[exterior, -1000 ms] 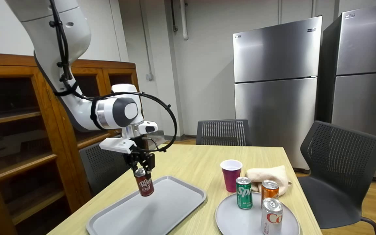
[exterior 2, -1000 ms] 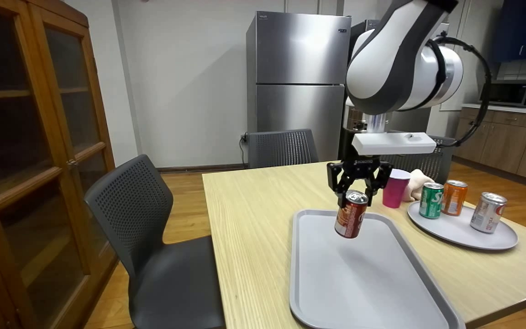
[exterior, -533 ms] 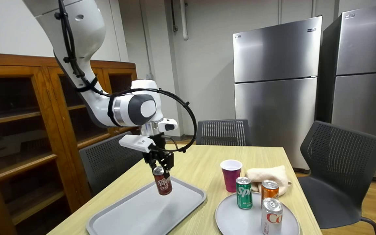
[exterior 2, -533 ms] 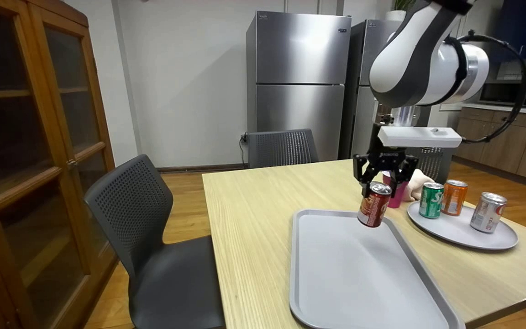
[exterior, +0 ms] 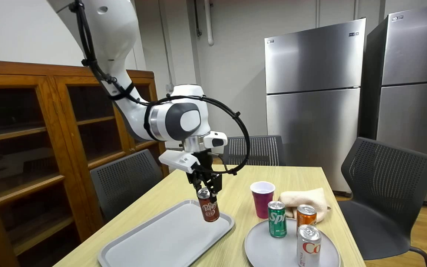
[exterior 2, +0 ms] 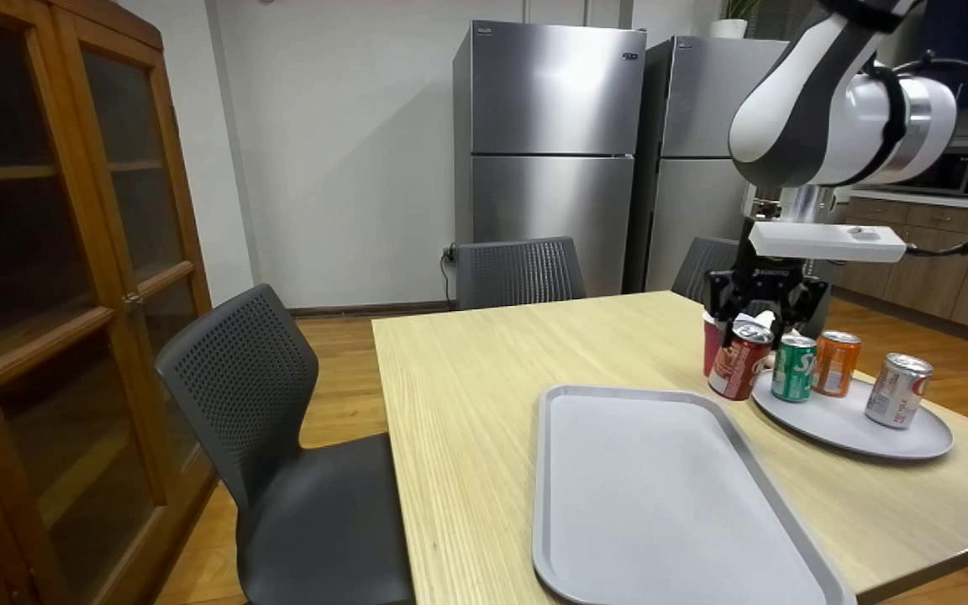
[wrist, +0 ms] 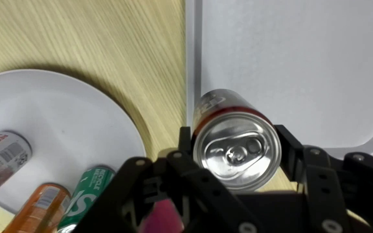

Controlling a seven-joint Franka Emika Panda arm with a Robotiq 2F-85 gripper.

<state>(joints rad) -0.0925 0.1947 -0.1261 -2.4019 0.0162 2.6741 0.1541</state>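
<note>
While my tool (wrist: pixel 235 142) clasps it near the top from both sides, a dark red Dr Pepper can (exterior: pixel 209 210) hangs in my grip, leaning a little. From the wrist I see its silver top facing me, and its lower end overlaps the edge of a grey tray (exterior 2: pixel 660 504). Near the tray lies a round grey plate (wrist: pixel 60 110), bearing a green Sprite can (exterior: pixel 277 219), an orange can (exterior: pixel 306 215) and a silver can (exterior: pixel 309 246) with red letters. Close to the plate are a purple cup (exterior: pixel 262 200) and a bunched cream cloth (exterior: pixel 308 196). Tray, plate, cup and cloth rest on a pale wooden table (exterior 2: pixel 467 403), with dark chairs (exterior 2: pixel 232 378) around it. Farther out I have a glass-doored cabinet (exterior: pixel 58 148) and two steel refrigerators (exterior: pixel 313 122).
</note>
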